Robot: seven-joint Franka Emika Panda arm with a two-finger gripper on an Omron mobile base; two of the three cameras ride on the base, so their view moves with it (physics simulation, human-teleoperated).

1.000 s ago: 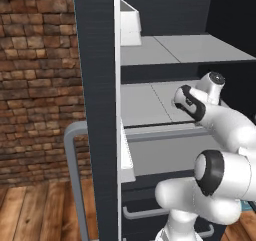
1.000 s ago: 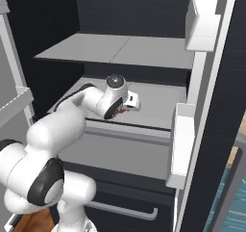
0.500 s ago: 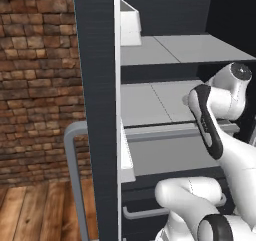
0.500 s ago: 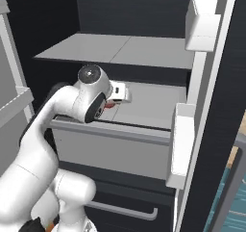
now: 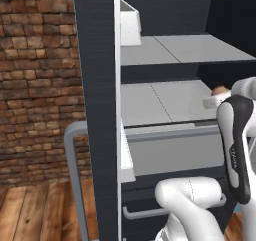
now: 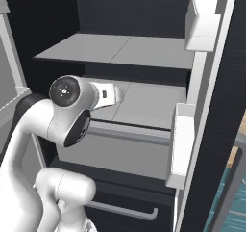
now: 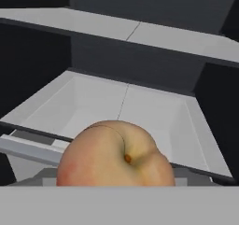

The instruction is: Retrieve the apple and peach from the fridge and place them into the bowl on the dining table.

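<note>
One fruit, the peach (image 7: 115, 154), sits pressed right up against the hand camera, seam and stem dimple facing out, with the fridge (image 5: 95, 110) interior beyond it. It looks to be carried between the gripper's fingers, though the fingertips themselves are hidden behind the fruit; from the way the peach hangs there unsupported, in front of the grey middle shelf (image 7: 140, 107) rather than on it, I judge the claw is clamped on it, jaws wide because the fruit is wide. In the left base view a sliver of orange-pink peeks out at the hand (image 5: 219, 96), just at the front edge of that shelf. Holding it level and straight out of the fridge makes sense: the shelf above leaves little headroom, and the door bins (image 6: 183, 144) crowd the right side.

Against the pictures a second ago, the arm has pulled back and risen: the wrist was then reaching deep over the shelf, and now the elbow looms large near the base cameras, with the hand drawn toward the fridge's opening. Shelves, doors and drawers of the fridge stand unchanged.

Apple, bowl and dining table I cannot place from here.
</note>
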